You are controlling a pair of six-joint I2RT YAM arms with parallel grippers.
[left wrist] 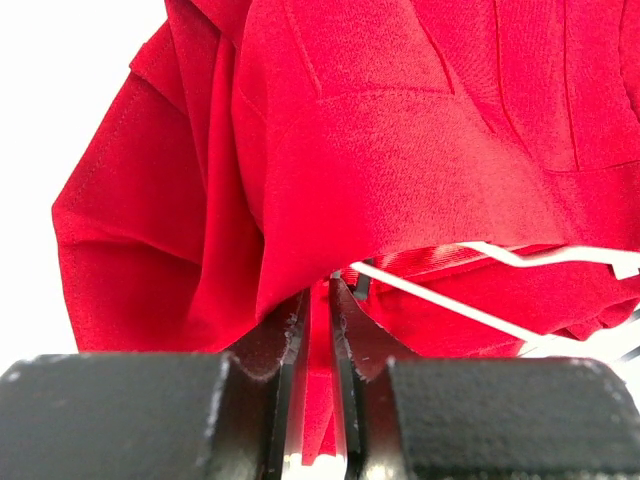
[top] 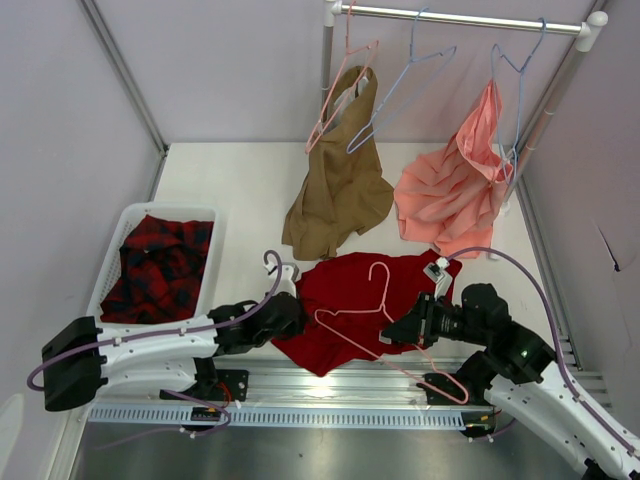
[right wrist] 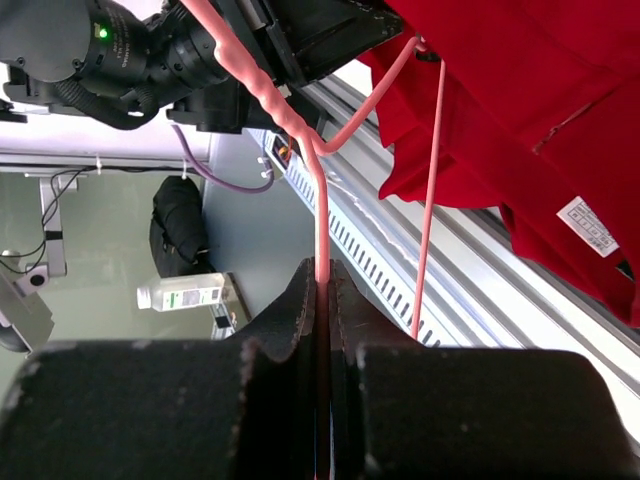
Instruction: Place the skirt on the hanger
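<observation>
Skirt (top: 345, 285) is red and lies in a heap at the near edge of the tabletop (top: 240, 190), in the middle. A bit of it hangs over that edge. The left arm lies low and reaches in from the left. The left gripper (left wrist: 320, 300) is almost closed and pinches a fold of the skirt. The right arm bends in from the right, and its end points at the skirt. The right gripper (right wrist: 323, 275) is pressed tight on the thin pink wire of the hanger (right wrist: 320, 225). The hanger is held up in the air, over the skirt and the near edge.
</observation>
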